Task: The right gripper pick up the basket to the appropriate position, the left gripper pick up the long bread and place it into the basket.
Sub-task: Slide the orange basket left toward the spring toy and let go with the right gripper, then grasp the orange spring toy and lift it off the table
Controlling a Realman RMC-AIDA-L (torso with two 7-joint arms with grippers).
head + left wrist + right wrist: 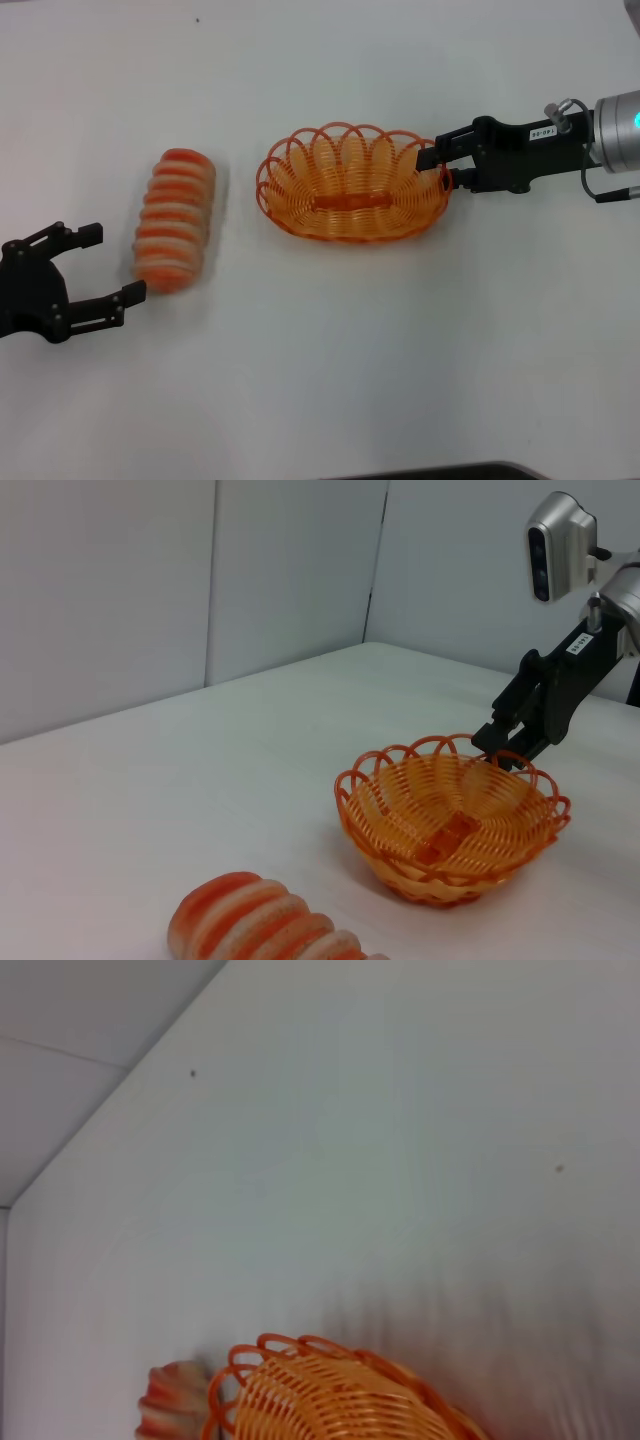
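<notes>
The orange basket (pixel 350 185) sits mid-table; it also shows in the left wrist view (pixel 450 825) and in the right wrist view (pixel 330 1395). My right gripper (pixel 440 166) is at the basket's right rim, with its jaws partly open and opening, and it shows in the left wrist view (pixel 503 748) too. The long bread (pixel 175 218), tan with orange-red stripes, lies on the table left of the basket, apart from it; it also shows in the left wrist view (pixel 265 925). My left gripper (pixel 120 262) is open and empty just left of the bread's near end.
The white table (pixel 330 360) carries only the basket and the bread. Grey wall panels (pixel 150 580) stand beyond the table's far edge. A dark edge (pixel 450 470) shows at the near side of the table.
</notes>
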